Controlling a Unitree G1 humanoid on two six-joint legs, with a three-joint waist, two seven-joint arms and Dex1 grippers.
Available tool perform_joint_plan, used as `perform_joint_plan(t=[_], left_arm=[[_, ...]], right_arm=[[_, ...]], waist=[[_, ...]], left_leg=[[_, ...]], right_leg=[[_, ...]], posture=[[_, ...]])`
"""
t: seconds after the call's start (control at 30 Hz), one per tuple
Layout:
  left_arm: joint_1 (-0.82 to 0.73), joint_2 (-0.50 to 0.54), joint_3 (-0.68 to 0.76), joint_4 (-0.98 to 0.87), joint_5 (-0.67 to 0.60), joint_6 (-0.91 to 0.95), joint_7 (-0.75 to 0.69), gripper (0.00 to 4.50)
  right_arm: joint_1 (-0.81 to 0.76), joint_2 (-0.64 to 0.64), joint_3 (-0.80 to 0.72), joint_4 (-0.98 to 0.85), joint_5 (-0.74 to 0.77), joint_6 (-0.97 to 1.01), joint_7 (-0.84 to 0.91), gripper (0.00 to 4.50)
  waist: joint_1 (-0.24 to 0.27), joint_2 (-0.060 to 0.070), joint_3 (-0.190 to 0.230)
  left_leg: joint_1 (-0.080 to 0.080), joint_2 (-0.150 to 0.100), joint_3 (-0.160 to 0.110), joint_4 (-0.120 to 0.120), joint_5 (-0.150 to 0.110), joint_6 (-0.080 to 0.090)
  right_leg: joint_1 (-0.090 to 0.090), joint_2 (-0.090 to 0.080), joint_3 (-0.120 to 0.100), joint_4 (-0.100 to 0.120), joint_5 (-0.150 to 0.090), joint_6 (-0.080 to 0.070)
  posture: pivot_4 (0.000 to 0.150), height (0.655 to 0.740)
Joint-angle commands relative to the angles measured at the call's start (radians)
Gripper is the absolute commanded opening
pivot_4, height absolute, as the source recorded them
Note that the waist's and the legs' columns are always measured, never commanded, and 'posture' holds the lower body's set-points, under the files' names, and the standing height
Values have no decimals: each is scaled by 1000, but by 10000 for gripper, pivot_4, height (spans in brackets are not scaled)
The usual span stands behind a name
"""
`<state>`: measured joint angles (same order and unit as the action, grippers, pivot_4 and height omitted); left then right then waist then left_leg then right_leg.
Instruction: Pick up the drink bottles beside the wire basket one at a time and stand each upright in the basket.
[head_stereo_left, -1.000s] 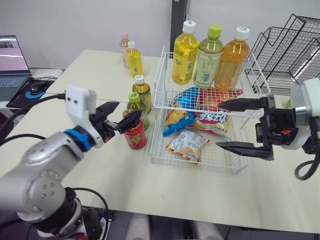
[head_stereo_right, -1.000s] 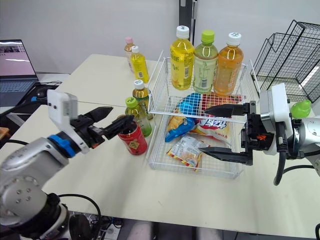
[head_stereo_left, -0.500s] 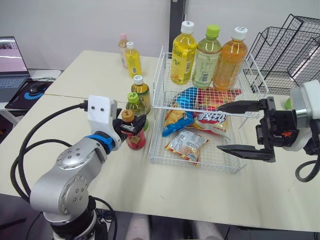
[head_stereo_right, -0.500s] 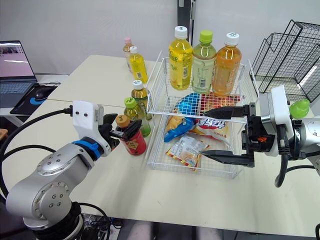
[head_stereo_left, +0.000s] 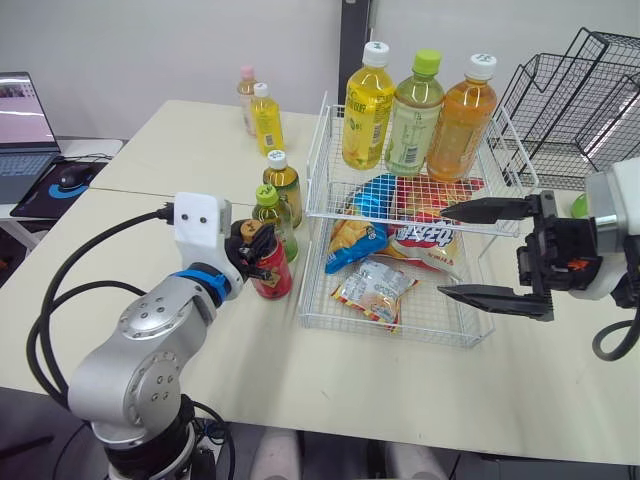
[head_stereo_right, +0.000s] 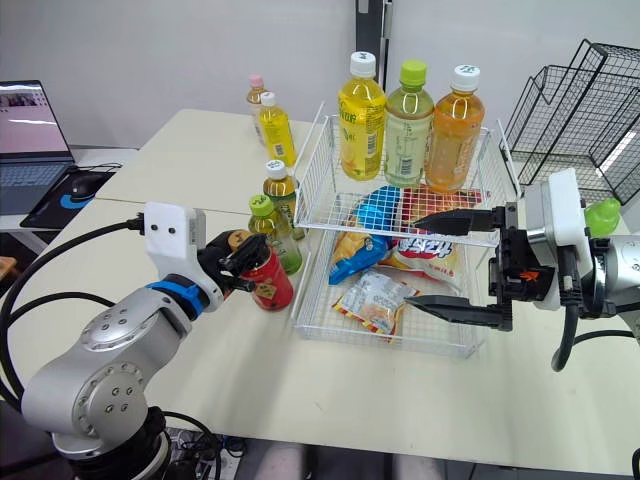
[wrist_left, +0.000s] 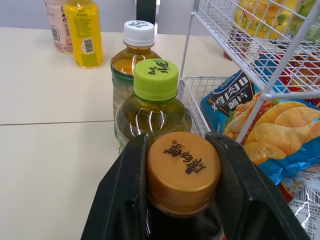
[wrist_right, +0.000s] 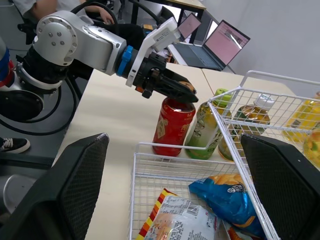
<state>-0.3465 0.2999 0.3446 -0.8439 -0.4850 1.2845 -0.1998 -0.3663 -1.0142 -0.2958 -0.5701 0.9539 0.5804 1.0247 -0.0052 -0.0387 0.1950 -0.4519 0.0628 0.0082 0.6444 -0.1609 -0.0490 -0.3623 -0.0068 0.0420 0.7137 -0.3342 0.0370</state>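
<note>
Bottle (head_stereo_left: 271, 279) (gold cap (wrist_left: 183, 172), black characters)

- L arm (head_stereo_left: 140, 345): silver-grey rounded shell, small screws at joint.
- White wrist box (head_stereo_left: 197, 220); blue ring (head_stereo_left: 206, 282) just behind box, black cable (head_stereo_left: 150, 214) from box's back.
- R arm (head_stereo_left: 622, 230): white-grey casing, orange mark (head_stereo_left: 574, 266), black cable (head_stereo_left: 597, 340).
- Fingers (head_stereo_left: 490, 210) black, both arms.

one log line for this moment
left gripper: jaws shut on gold cap of red drink bottle, upright beside white wire basket | right gripper: jaws open at basket's right side | phase: grasp
</note>
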Motion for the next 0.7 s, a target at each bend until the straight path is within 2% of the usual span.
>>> perform_joint_plan(t=[0.03,0.1,0.23,0.4,0.53,0.7], left_arm=[[-75,108,128,24,-119,-11,-129,13522],[-149,234,192,111,-200,4,-230,13522],[-284,422,249,263,-357,67,-365,13522],[-572,639,206,536,-512,159,-506,13522],[-838,725,88,771,-517,139,-589,13521],[-1124,712,-99,972,-469,71,-726,13521]], right_arm=[[10,-11,-60,8,-16,-17,1,45000],[25,-23,-92,16,-10,-5,7,45000],[46,-37,-140,16,-10,7,-1,45000],[113,-82,-252,8,2,53,22,45000],[167,-99,-322,-21,14,84,14,45000],[180,-93,-371,-64,57,128,-55,45000]], waist=[[0,0,0],[1,-1,1],[0,-2,2],[5,-3,3],[3,-3,3],[1,-3,3]], left_leg=[[0,0,0,0,0,0],[-1,0,0,0,0,0],[-1,0,1,-1,0,0],[-7,0,0,-1,0,0],[-9,-1,1,-1,0,0],[-9,0,1,-1,0,0]], right_leg=[[0,0,0,0,0,0],[-2,0,0,0,-1,0],[-2,-1,0,-1,-2,0],[-8,-1,-1,-1,-2,0],[-10,-1,-1,-1,-3,2],[-11,0,-1,0,-3,3]], posture=[[1500,6978],[1500,6978],[1500,6978],[1500,6978],[1500,6978],[1500,6978]])
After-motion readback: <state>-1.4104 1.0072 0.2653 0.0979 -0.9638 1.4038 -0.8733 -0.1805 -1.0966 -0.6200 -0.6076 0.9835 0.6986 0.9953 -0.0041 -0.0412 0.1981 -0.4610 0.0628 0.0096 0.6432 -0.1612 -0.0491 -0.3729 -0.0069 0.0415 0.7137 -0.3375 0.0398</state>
